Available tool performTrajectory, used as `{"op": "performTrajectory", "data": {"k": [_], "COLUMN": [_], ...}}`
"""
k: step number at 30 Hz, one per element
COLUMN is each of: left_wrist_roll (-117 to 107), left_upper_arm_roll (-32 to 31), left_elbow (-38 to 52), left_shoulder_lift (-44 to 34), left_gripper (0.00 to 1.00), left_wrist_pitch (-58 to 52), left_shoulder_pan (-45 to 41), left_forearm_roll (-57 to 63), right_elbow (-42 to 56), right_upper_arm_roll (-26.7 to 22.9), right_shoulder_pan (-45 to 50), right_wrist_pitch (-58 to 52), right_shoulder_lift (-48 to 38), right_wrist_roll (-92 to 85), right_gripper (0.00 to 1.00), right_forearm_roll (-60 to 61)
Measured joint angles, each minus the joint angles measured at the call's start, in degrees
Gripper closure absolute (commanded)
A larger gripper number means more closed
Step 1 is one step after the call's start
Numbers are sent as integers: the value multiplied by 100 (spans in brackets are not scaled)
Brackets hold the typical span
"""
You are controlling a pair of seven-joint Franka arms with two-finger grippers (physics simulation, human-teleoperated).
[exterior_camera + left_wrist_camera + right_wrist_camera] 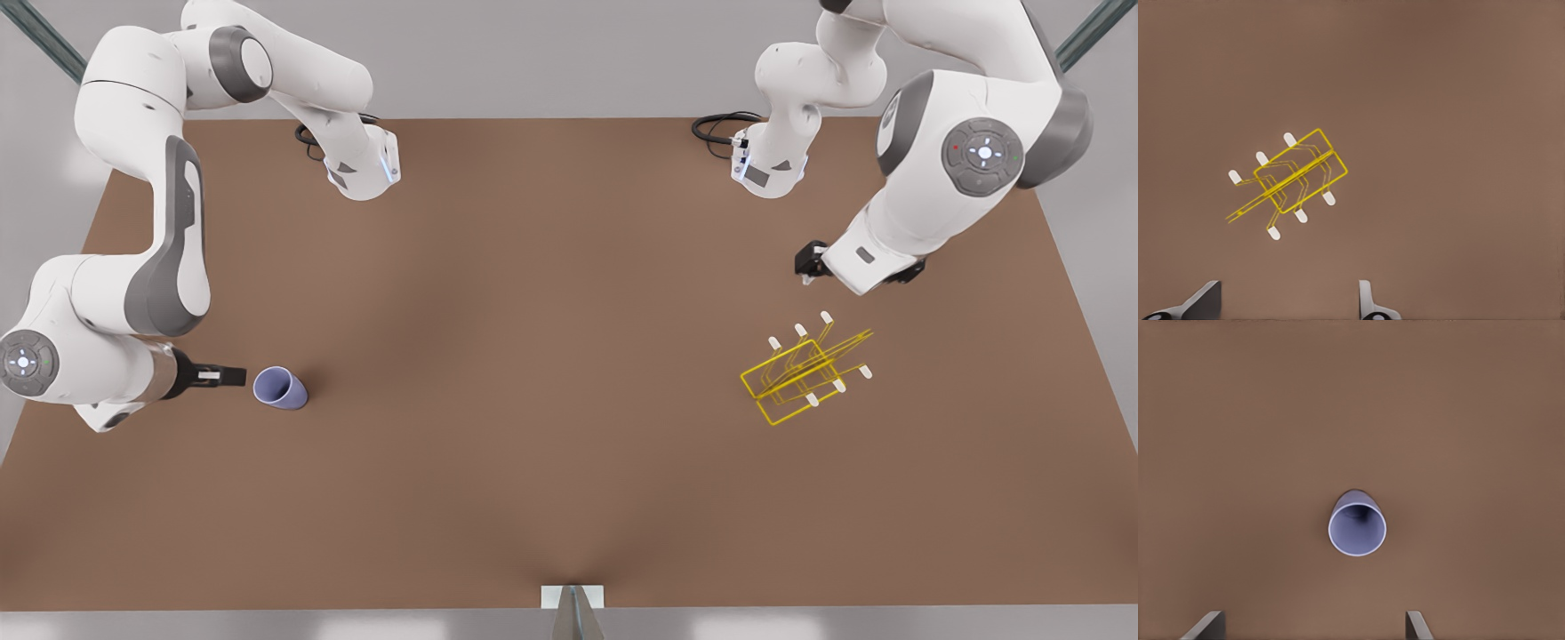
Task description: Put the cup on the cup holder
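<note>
Table (569, 356): one brown surface carrying every item in the scene. Two white arms reach over it, one from each far corner.

Rack (805, 373): one yellow wire cup holder stands on the table toward the front view's right, well apart from the cup. It has a rectangular base frame and six slanted prongs with white tips, three on each side. The left wrist view looks down on the rack (1288, 181) and confirms the count of six tips.

Left gripper (811, 264): it sits at the front view's right, on the far side of the rack, near it but not touching. In the left wrist view the two fingertips (1205, 299) stand wide apart with bare table between them, so this gripper (1288, 303) is spread and holds nothing.

Right gripper (233, 377): it sits at the front view's left, just beside the cup. Whether it touches the cup cannot be told. In the right wrist view the two fingertips (1208, 623) are wide apart, so the gripper (1313, 627) is released and empty.

Cup (281, 388): one small lavender-blue cup rests on the table at the front view's left. Its open mouth faces the right wrist camera, where the cup (1357, 523) shows a round rim and a hollow interior.
</note>
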Motion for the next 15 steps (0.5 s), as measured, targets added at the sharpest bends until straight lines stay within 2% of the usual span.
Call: {"op": "performTrajectory", "data": {"k": [3, 7, 11, 15], "left_wrist_roll": [2, 5, 10, 15], "left_upper_arm_roll": [13, 26, 40, 52], "left_elbow": [50, 149, 150, 140], "left_shoulder_lift": [-2, 37, 104, 123], "left_gripper": [0, 0, 0, 0], "left_wrist_pitch": [28, -8, -42, -82], "left_shoulder_pan": [13, 37, 85, 142], "left_forearm_roll": [-76, -225, -269, -216], "right_elbow": [-131, -1835, -3798, -4532], "right_upper_arm_roll": [8, 25, 33, 43], "right_shoulder_pan": [26, -60, -355, -424], "right_wrist_pitch": [81, 915, 2451, 3752], "right_shoulder_lift": [23, -59, -498, -842], "right_wrist_roll": [14, 36, 52, 66], "right_gripper": [0, 0, 0, 0], "right_forearm_roll": [16, 50, 60, 66]}}
